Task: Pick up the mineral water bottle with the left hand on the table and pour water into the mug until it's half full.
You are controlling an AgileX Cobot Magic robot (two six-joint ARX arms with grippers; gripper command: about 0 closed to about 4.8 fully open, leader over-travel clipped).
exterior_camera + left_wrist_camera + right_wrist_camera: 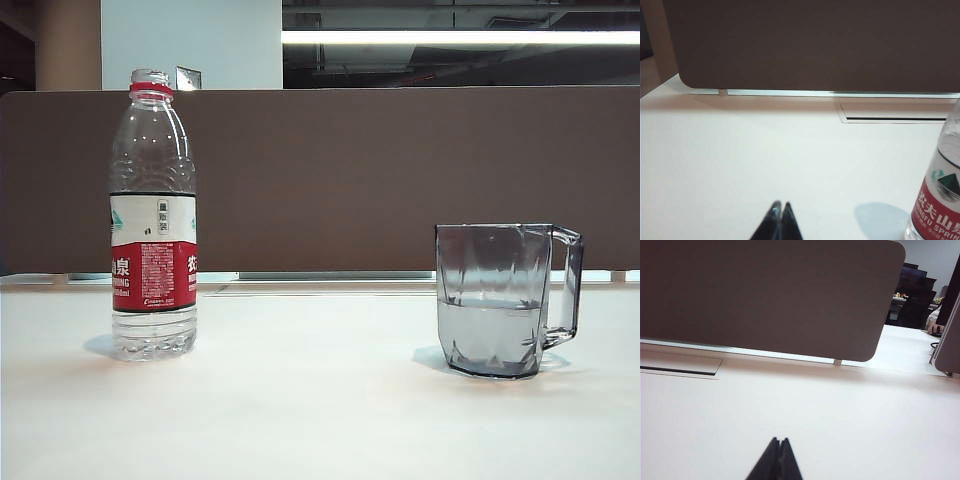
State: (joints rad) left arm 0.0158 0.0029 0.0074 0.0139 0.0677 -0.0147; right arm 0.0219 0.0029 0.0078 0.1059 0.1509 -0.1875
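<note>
Left gripper and right gripper pinched shut, empty, low over table; uncapped mineral water bottle could topple and spill if nudged; mug looks near half.

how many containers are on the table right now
2: the mineral water bottle stands uncapped at the left, and the mug, about half full, sits at the right. Nothing seems hidden.

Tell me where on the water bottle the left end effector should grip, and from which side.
Probably the labelled middle of the mineral water bottle: it stands upright and uncapped, and the label band is straight-walled, unlike the tapering shoulder or ribbed base. Come in level from the front, since the left end effector, shut now, sits low over the table with the bottle ahead and off to one side. Open first.
</note>
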